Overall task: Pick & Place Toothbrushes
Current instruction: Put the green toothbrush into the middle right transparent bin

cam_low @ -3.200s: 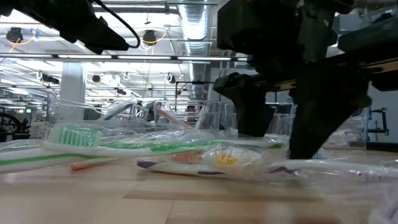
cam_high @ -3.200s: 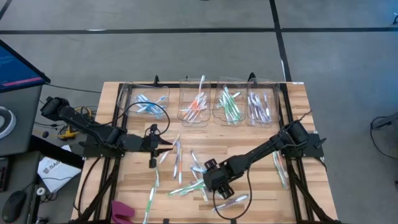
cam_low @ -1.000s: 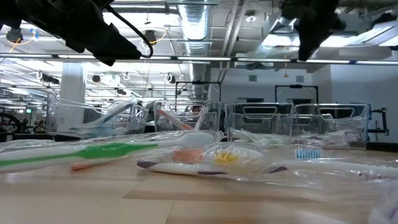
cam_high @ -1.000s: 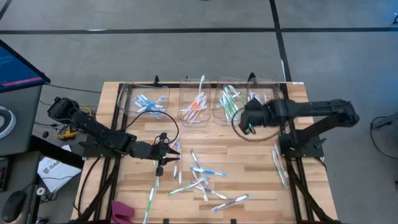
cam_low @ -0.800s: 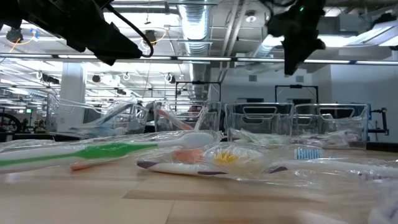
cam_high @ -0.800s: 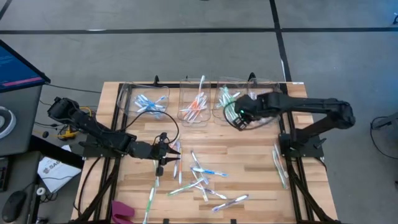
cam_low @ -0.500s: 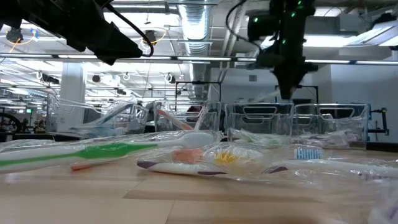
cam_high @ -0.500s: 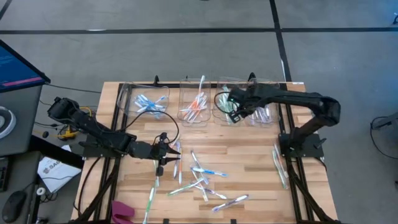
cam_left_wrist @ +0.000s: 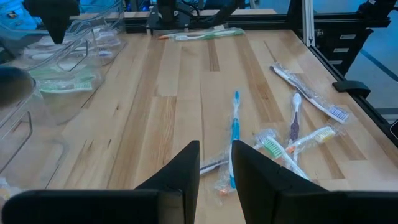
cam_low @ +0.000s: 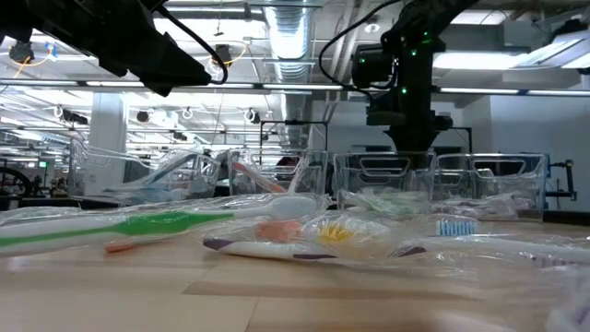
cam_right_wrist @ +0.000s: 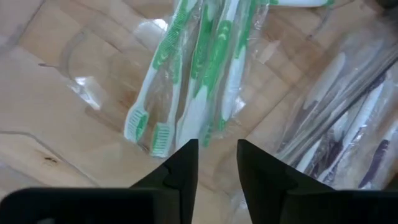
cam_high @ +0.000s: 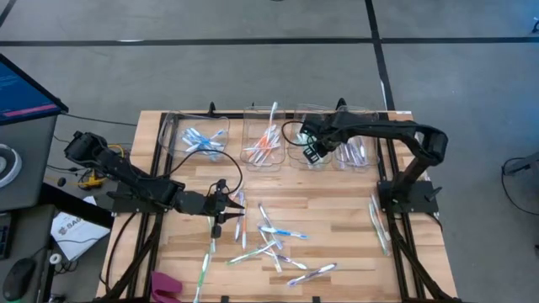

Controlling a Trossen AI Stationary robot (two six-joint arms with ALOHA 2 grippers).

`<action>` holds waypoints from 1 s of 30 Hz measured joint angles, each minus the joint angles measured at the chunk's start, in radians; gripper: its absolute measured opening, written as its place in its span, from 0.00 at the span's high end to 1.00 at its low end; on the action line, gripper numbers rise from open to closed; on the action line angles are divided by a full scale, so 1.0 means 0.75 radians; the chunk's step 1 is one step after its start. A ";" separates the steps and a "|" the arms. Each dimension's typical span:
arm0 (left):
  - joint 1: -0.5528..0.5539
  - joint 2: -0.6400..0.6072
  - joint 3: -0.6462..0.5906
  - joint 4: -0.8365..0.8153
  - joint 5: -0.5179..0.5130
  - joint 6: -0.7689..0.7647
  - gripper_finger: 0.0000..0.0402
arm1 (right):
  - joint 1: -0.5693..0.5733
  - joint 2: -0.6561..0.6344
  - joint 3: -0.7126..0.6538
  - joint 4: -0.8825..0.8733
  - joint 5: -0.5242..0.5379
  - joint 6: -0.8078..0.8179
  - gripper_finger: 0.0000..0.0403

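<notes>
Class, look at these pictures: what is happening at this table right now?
Two robot arms sort toothbrushes by colour into clear bins. The right gripper hangs over the bin of green toothbrushes, its jaws parted with nothing between them. The left gripper hovers near the loose toothbrushes scattered on the wooden table.

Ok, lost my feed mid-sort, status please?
Right gripper open over clear bin of green toothbrushes, empty. Left gripper high over wooden table, fingers apart, empty. Loose toothbrushes remain; nothing blocking.
</notes>
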 joint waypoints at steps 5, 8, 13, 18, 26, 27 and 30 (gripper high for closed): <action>0.000 0.000 0.000 -0.001 -0.001 0.000 0.79 | 0.025 -0.084 0.004 -0.001 0.008 -0.012 0.77; 0.000 0.000 0.000 -0.001 -0.001 0.002 0.79 | 0.073 -0.171 0.004 0.030 0.010 -0.017 0.80; 0.000 0.000 0.000 -0.001 -0.001 0.040 0.79 | 0.243 -0.321 0.005 0.145 0.009 -0.077 0.83; 0.000 0.000 0.000 -0.001 -0.001 0.036 0.79 | 0.471 -0.438 0.006 0.139 -0.006 -0.121 0.84; 0.000 0.000 0.000 -0.001 -0.001 0.036 0.79 | 0.792 -0.521 0.003 -0.201 -0.016 0.068 0.84; 0.000 0.000 0.000 -0.001 -0.001 0.035 0.79 | 0.822 -0.521 0.003 -0.245 -0.016 0.128 0.83; 0.000 0.000 0.000 -0.001 -0.001 0.035 0.79 | 0.914 -0.507 0.002 -0.386 -0.010 0.294 0.82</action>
